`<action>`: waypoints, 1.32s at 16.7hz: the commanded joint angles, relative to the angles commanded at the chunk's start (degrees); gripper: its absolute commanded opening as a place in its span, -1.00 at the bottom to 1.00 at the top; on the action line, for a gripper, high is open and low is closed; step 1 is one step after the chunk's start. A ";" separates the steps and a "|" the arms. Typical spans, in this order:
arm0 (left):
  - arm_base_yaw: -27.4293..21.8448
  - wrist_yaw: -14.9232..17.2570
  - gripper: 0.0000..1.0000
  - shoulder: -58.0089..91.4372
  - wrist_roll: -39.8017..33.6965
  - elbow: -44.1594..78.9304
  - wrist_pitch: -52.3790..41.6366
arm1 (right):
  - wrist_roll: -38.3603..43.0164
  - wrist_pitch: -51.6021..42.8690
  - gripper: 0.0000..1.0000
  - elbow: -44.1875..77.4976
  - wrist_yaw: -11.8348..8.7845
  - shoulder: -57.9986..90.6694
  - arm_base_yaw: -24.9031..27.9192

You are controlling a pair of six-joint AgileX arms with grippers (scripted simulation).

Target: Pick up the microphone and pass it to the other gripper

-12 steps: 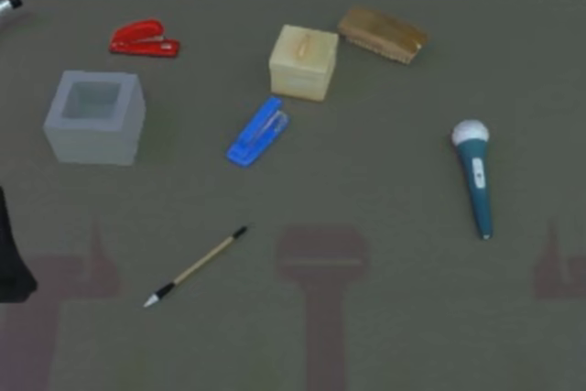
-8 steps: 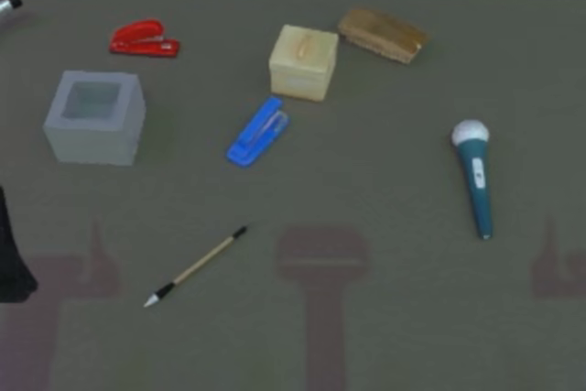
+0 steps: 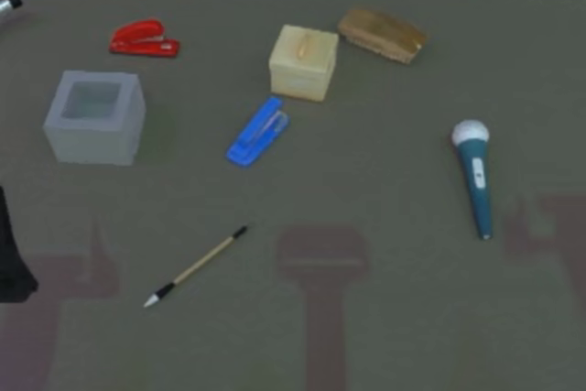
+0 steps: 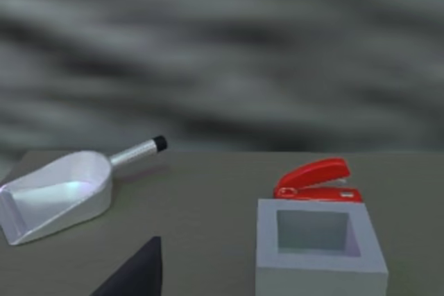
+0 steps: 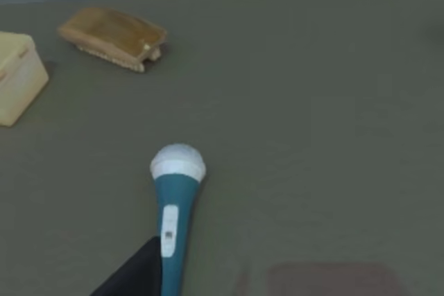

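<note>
Microphone (image 3: 475, 177) lies flat on the table (image 3: 385, 318) at about 3 o'clock from centre, white head toward 12, teal handle toward 6 — nothing touching it. The right wrist view has it close below the camera, head pointing toward the wooden scrub brush (image 5: 114, 37), with one dark fingertip of the right gripper (image 5: 135, 272) just beside the handle end and not visibly on it; only that one finger shows, so how wide it is set I cannot tell. Left gripper: only a black bit of the left arm (image 3: 11, 258) at the 9 o'clock edge in the top view and one dark fingertip (image 4: 139, 272) in its wrist view, so its opening cannot be told either. Containers: grey open-topped cube box (image 3: 95, 116) at 10 o'clock, upright, and as far as both views show its cavity holds nothing. Cream box (image 3: 304, 61) at 12 o'clock, lid on, contents hidden. Silver scoop (image 4: 59, 195) off the far-left corner, bowl bare. Loose items — red stapler (image 3: 144, 39) beyond the grey box, blue stapler (image 3: 257, 131) just below the cream box, thin black-tipped brush (image 3: 195, 266) at 7 o'clock, well apart from the microphone.
</note>
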 joint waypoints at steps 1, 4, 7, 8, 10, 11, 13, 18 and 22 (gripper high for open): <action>0.00 0.00 1.00 0.00 0.00 0.00 0.00 | 1.08 -2.83 1.00 3.93 0.16 6.13 0.97; 0.00 0.00 1.00 0.00 0.00 0.00 0.00 | 4.34 -11.60 1.00 15.86 0.59 25.55 4.00; 0.00 0.00 1.00 0.00 0.00 0.00 0.00 | 7.46 -19.96 1.00 27.33 0.90 43.86 7.01; 0.00 0.00 1.00 0.00 0.00 0.00 0.00 | 8.44 -22.51 1.00 30.97 0.98 49.23 7.97; 0.00 0.00 1.00 0.00 0.00 0.00 0.00 | 10.26 -27.12 1.00 37.87 1.08 58.59 9.75; 0.00 0.00 1.00 0.00 0.00 0.00 0.00 | 11.09 -29.13 1.00 41.04 1.12 62.63 10.56; 0.00 0.00 1.00 0.00 0.00 0.00 0.00 | 12.51 -32.46 1.00 46.66 1.18 69.51 11.95; 0.00 0.00 1.00 0.00 0.00 0.00 0.00 | 14.39 -36.57 1.00 54.39 1.27 78.71 13.80; 0.00 0.00 1.00 0.00 0.00 0.00 0.00 | 14.41 -36.63 1.00 54.51 1.27 78.86 13.83</action>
